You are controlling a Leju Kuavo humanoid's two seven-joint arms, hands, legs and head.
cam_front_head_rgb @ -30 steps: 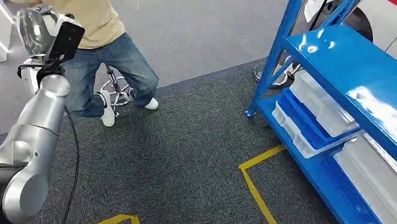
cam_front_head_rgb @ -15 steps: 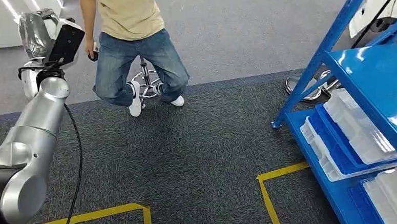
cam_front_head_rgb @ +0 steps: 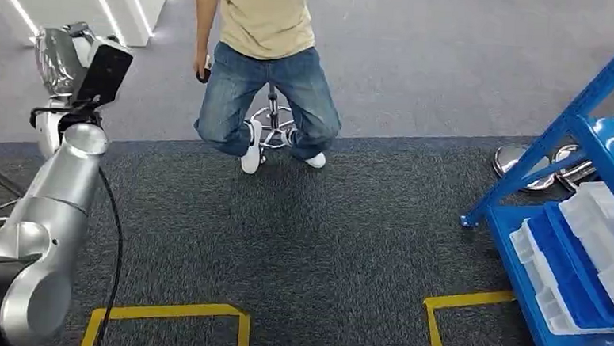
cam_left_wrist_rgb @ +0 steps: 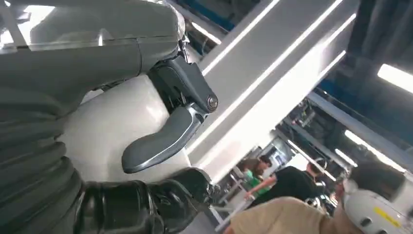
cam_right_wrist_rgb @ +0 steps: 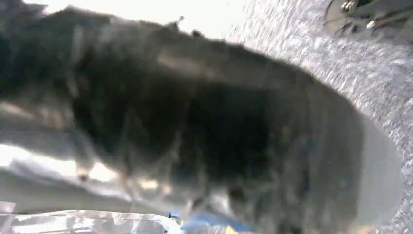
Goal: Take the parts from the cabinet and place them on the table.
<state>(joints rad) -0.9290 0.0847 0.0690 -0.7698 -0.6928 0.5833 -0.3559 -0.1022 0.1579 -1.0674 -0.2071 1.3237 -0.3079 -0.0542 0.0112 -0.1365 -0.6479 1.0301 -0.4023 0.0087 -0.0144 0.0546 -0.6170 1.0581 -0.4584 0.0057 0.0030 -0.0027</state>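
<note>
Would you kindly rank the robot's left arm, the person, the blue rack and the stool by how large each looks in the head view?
1. left arm, though nearness to the camera inflates it
2. person, cut off at the top edge
3. blue rack, only partly in frame, so close to the person
4. stool, mostly hidden behind the person's legs

No text, label, brand or number can be read in any view. A yellow mark on the white helmet-like object [cam_left_wrist_rgb: 371, 214], beyond the left hand's fingers [cam_left_wrist_rgb: 146, 204], is too blurred to make out.
</note>
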